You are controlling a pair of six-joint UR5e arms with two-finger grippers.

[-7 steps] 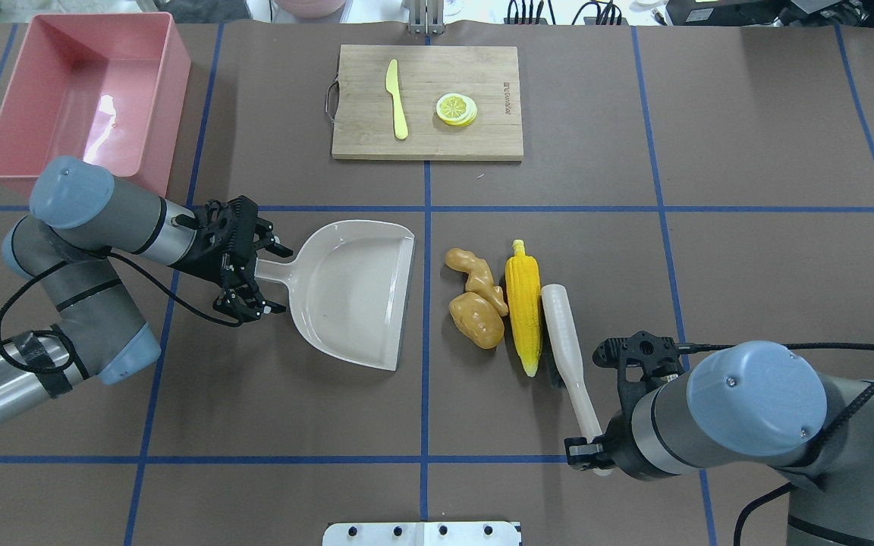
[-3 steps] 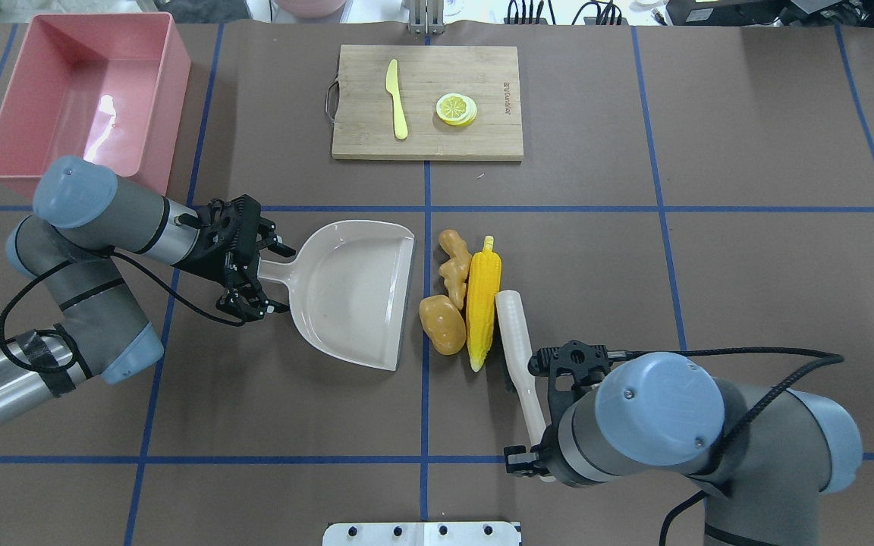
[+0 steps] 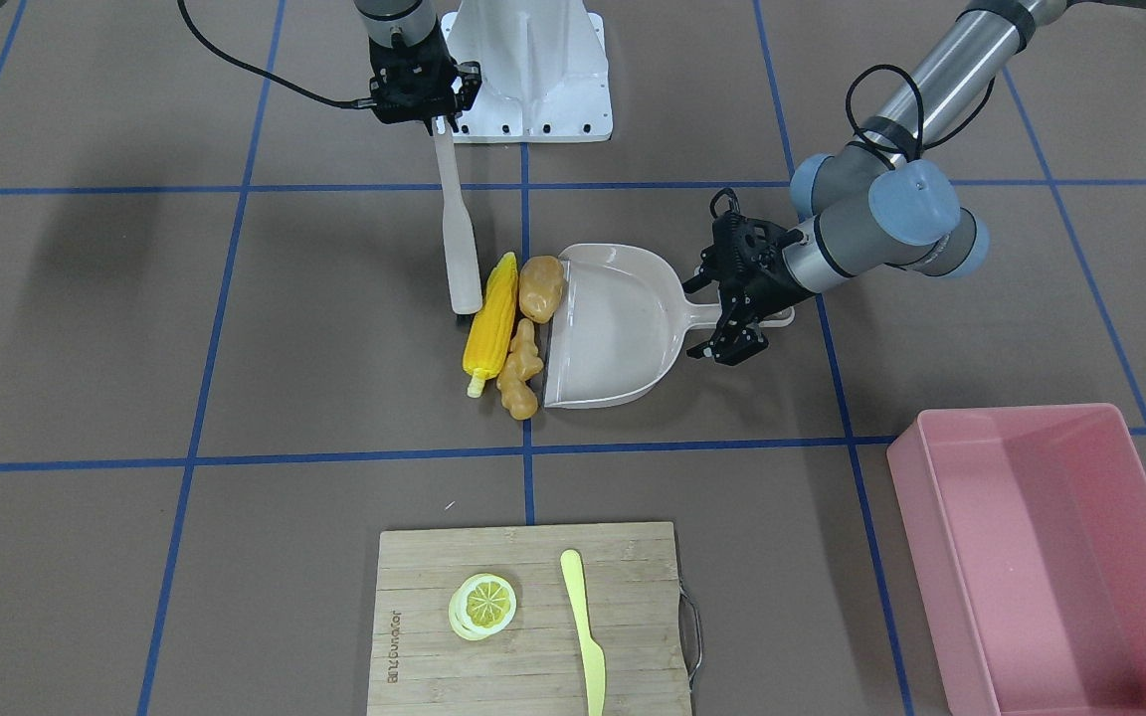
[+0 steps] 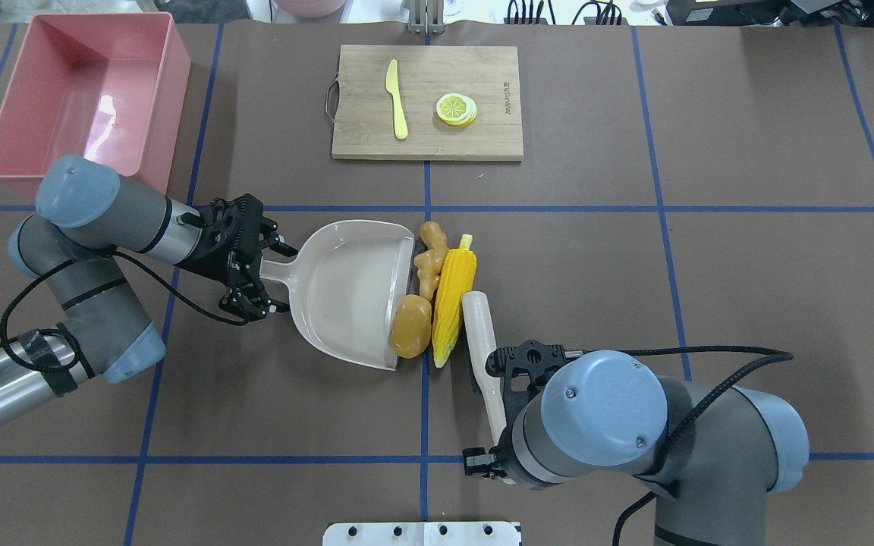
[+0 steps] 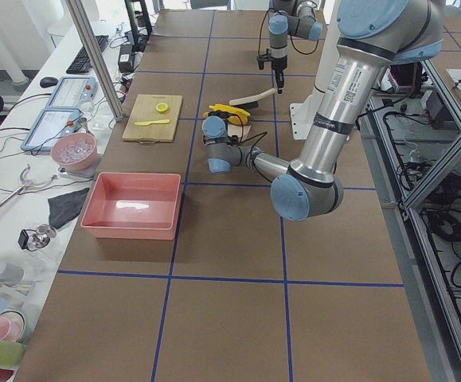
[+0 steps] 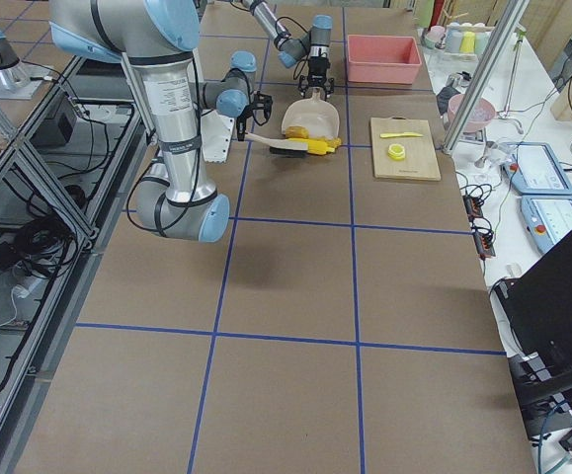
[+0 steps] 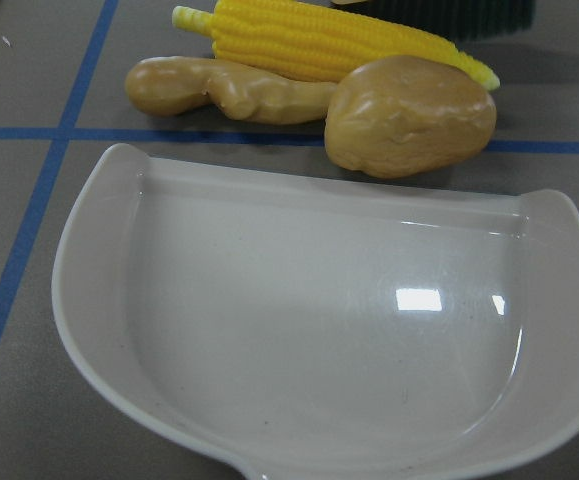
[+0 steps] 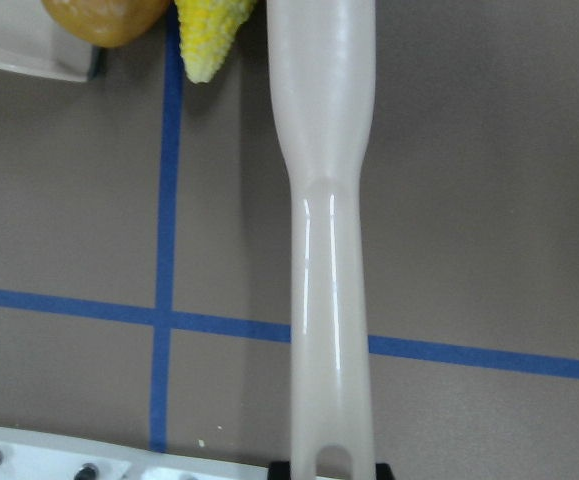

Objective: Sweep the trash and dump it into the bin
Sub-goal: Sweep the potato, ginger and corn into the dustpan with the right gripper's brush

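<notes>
Corn, potato and ginger sit bunched at the dustpan mouth, mid-surface. Potato touches the lip, maybe just onto it. Ginger is against the lip, corn just behind both. None inside the pan yet. They're probably light, hard, smooth plastic; corn and potato may roll, ginger may snag. Don't grip them: push broadside, then lift the pan by its handle, level. Brush head is against the corn, its handle end pinched by the right pincer. Left pincer looks spread astride the pan handle. Bin is well apart, far left.
</notes>
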